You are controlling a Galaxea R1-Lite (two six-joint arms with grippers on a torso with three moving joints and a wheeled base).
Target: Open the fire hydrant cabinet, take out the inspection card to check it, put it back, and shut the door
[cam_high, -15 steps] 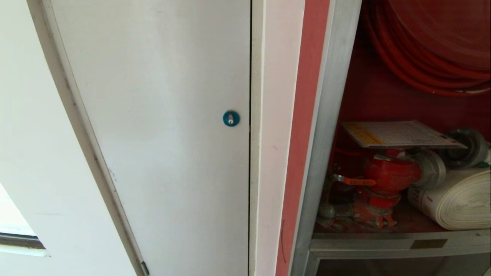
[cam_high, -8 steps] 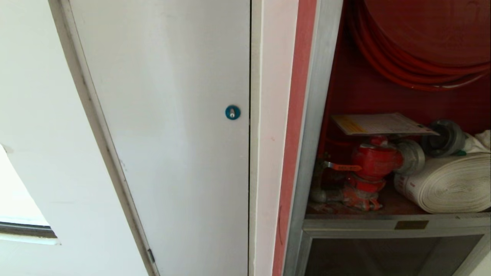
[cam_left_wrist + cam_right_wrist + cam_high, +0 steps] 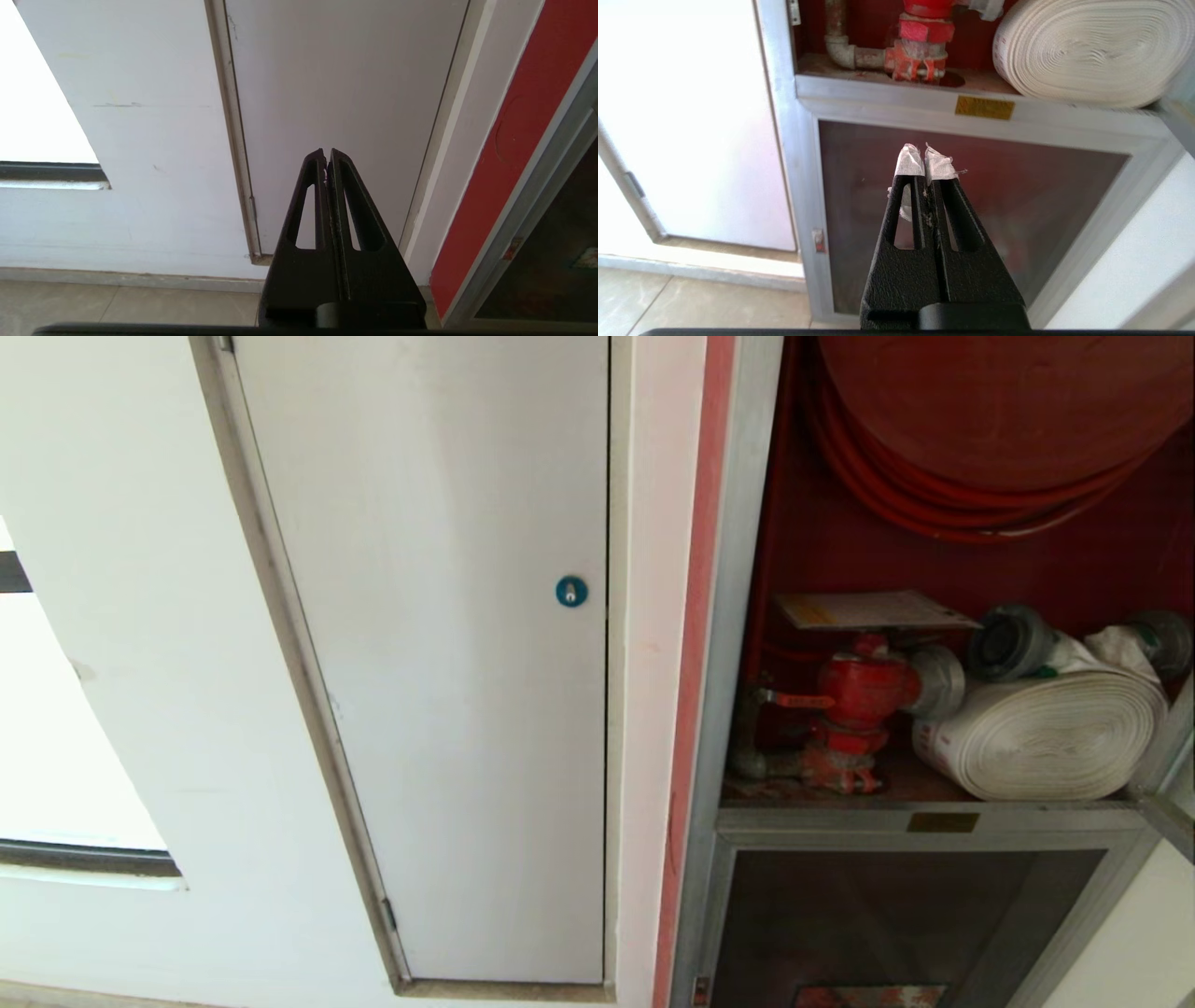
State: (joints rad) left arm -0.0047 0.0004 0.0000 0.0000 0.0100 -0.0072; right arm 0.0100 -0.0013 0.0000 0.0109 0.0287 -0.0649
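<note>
The fire hydrant cabinet stands open at the right of the head view, showing its red inside. The inspection card lies flat on top of the red valve, beside the white rolled hose and under the red hose reel. A silver frame edge at the far right looks like the door swung open. My left gripper is shut and empty, facing a white panel door. My right gripper, with white-taped tips, is shut and empty before the cabinet's lower glass panel. Neither arm shows in the head view.
A plain white panel door with a blue round lock stands left of the cabinet. A bright window lies further left. The lower glass panel carries a small red latch. Tiled floor runs along the wall's foot.
The whole head view has shifted: the cabinet now looks smaller and higher, with more of the lower glass panel and the white door's foot showing. The card still lies on the valve.
</note>
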